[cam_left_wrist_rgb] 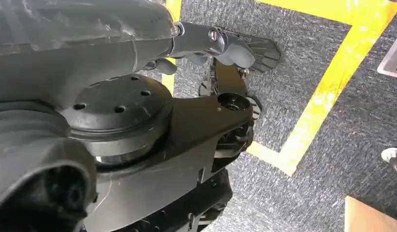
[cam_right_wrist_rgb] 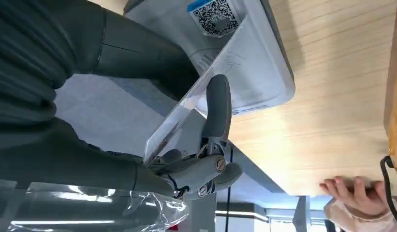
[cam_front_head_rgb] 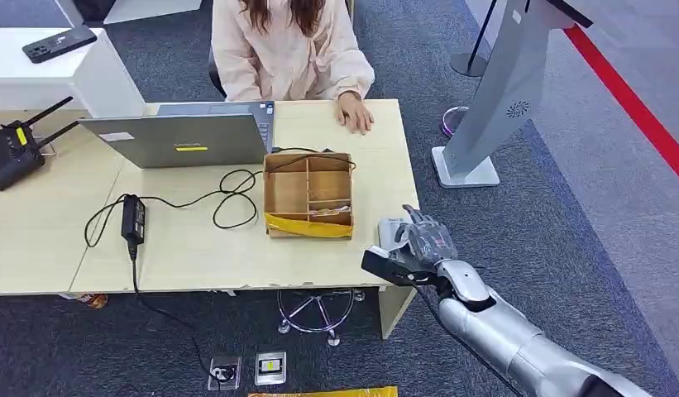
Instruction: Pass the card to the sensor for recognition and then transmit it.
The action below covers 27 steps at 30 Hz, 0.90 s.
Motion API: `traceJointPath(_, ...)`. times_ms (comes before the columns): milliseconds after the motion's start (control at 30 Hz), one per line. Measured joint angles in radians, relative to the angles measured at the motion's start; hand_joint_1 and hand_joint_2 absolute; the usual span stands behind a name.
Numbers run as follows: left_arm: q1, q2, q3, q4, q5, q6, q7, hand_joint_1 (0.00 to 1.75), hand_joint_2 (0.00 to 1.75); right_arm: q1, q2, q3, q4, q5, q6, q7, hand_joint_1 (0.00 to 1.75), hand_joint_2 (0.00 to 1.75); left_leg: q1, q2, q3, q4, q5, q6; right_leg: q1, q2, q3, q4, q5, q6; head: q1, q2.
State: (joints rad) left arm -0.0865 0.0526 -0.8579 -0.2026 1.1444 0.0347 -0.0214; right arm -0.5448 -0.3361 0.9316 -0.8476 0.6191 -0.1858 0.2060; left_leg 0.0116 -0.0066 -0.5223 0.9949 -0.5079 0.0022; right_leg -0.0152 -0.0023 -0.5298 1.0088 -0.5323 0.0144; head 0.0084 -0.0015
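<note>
One card [cam_right_wrist_rgb: 186, 113] is pinched in the right hand [cam_front_head_rgb: 417, 245], just over the reader [cam_right_wrist_rgb: 244, 58] at the table's [cam_front_head_rgb: 195, 248] near right corner. Keep it flat, close above. Left hand [cam_left_wrist_rgb: 230, 53]: open and empty.

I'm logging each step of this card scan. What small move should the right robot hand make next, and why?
Probably lower the card flat onto the sensor. The right robot hand holds it tilted just over the grey sensor pad at the table's corner, so it likely hasn't been read yet.
</note>
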Motion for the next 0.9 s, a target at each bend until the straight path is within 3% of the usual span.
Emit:
traceJointPath(667, 0.0, 0.001, -0.003, 0.0, 0.0, 0.002, 0.0, 0.0, 0.0, -0.006, 0.0, -0.002, -0.007, 0.018, -0.005, -0.005, 1.75, 1.75, 0.0, 0.0, 0.0, 0.0, 0.0, 0.0, 0.0, 0.0, 0.001, 0.0, 0.001, 0.0, 0.0, 0.0)
traceJointPath(767, -0.001, 0.001, -0.013, 0.0, -0.003, -0.001, -0.001, 0.0, 0.0, -0.044, -0.004, -0.003, -0.05, 0.052, 0.002, 0.021, 1.75, 1.75, 0.0, 0.001, -0.001, 0.0, 0.0, 0.0, 0.0, 0.001, 0.0, 0.0, 0.002, 0.001, 0.0, 0.0)
traceJointPath(900, -0.009, 0.001, -0.025, 0.0, -0.003, -0.008, -0.002, 0.0, 0.0, -0.148, -0.005, -0.006, -0.134, 0.079, 0.062, 0.043, 1.75, 1.75, 0.0, 0.002, -0.001, 0.0, 0.0, 0.0, 0.0, 0.002, 0.0, 0.001, 0.002, 0.001, 0.0, 0.0)
